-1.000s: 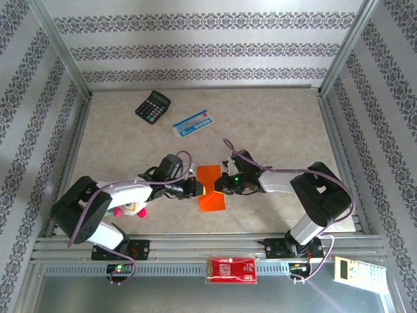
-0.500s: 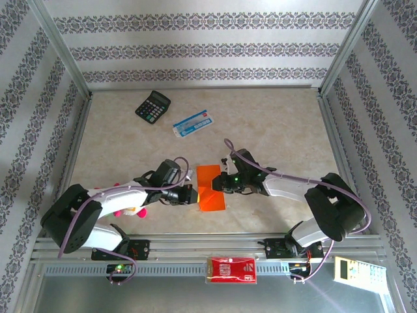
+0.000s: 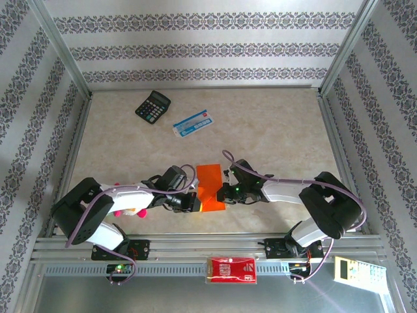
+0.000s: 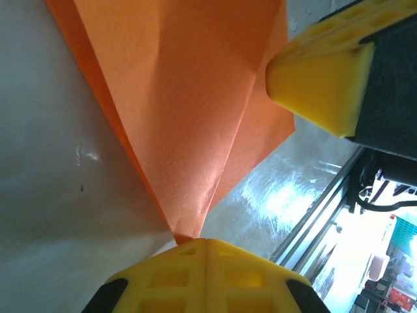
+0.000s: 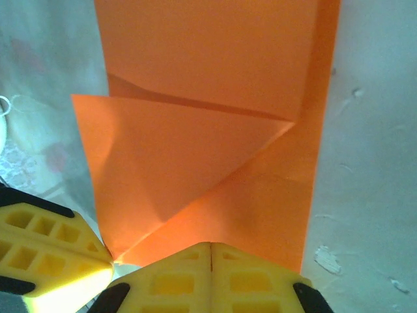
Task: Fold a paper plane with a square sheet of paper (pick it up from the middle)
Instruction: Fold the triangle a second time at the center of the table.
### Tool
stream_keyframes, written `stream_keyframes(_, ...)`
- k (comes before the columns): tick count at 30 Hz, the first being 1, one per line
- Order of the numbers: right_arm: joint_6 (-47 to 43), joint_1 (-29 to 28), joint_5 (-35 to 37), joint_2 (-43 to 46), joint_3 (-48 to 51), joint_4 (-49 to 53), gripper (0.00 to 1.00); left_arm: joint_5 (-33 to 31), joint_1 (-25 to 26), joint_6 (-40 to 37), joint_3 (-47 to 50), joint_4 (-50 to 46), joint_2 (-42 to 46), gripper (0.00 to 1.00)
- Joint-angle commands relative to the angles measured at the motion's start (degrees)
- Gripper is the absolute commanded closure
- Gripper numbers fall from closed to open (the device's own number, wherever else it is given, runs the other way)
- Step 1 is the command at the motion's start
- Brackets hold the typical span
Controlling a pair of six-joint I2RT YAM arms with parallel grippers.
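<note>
- Top view: bright, even light from above; the arms drop only faint, soft shadows on the bench (image 3: 273,124).
- Left wrist view: the left pincer (image 4: 205,251) is blurred up close; white glare streaks the bench, and the far corner seems blown out.
- Right wrist view: the orange paper (image 5: 215,59) is sharp, with 1 fold shadowed.

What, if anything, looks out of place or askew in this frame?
Nothing is spilled or torn. One oddity: the red packet with white print lies on the metal rail at the near edge, off the tabletop. The part-folded bright orange paper sheet looks intact.
</note>
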State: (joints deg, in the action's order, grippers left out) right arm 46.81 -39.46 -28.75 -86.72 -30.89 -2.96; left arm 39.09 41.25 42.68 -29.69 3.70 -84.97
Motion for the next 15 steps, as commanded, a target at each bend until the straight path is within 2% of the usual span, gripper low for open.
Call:
stream_keyframes(1,0.83,-0.53,1.87,-1.06,0.84,-1.06,0.98,1.03,0.50,-0.39,-2.15,1.39,-1.32,0.97)
stream_keyframes(15,0.65,-0.97,1.91,-2.85,1.14,-1.50,0.99,1.23,0.50,-1.60,-3.92,2.22,-5.75,0.97)
